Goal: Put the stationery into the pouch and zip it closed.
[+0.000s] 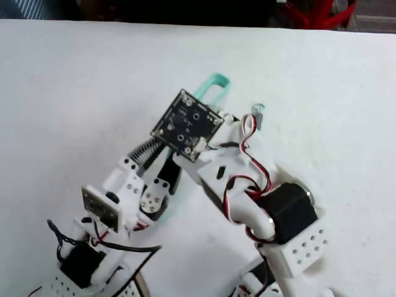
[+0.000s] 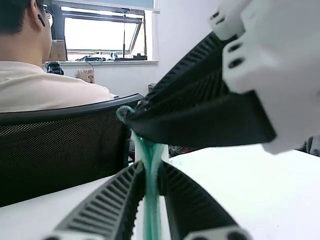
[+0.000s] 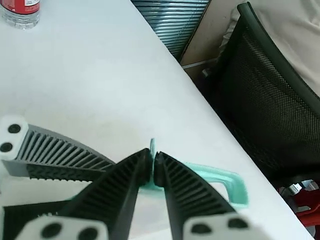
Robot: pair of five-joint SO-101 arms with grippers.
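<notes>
Pouch gripped by both arms at mid-counter.
Left arm extends from the near left corner; the left claw is pressed together on a strip of the pouch's teal material, which stands upright between its fingers. Right arm leans in from the near right, its head above the left claw; the right claw is likewise clamped on the teal edge. The pouch's far end projects beyond both claws.

Both arms crowd the middle of the table: the left gripper and right gripper pinch the pouch just beside each other, with hardly a gap between them. There is room to pass over the tabletop beyond and on either flank; a bottle stands well apart
</notes>
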